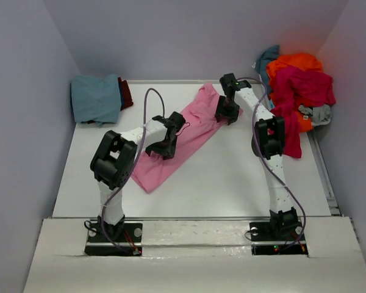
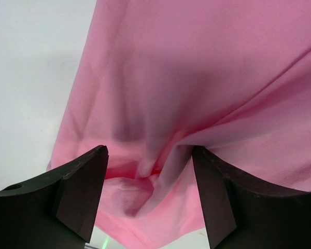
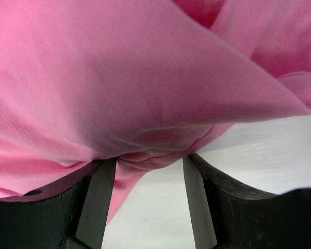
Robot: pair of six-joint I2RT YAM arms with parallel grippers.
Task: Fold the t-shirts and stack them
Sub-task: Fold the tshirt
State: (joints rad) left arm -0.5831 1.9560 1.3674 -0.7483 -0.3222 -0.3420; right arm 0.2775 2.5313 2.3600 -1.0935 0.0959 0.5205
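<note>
A light pink t-shirt (image 1: 192, 131) lies in a long diagonal strip across the middle of the white table. My left gripper (image 1: 165, 145) is low over its near-left half, jaws wide apart, with rumpled pink cloth (image 2: 160, 104) between the fingers (image 2: 83, 192). My right gripper (image 1: 227, 113) is at the shirt's far right edge, jaws apart, with a fold of pink cloth (image 3: 135, 88) draped over the fingertips (image 3: 96, 202). A folded dusty teal-blue shirt (image 1: 96, 97) lies at the back left.
A pile of orange (image 1: 296, 63), crimson-magenta (image 1: 305, 85), teal (image 1: 267, 58) and grey (image 1: 317, 113) shirts sits at the back right, partly off the table edge. A dark red cloth (image 1: 126, 93) shows beside the teal-blue shirt. Walls close in at the left, back and right.
</note>
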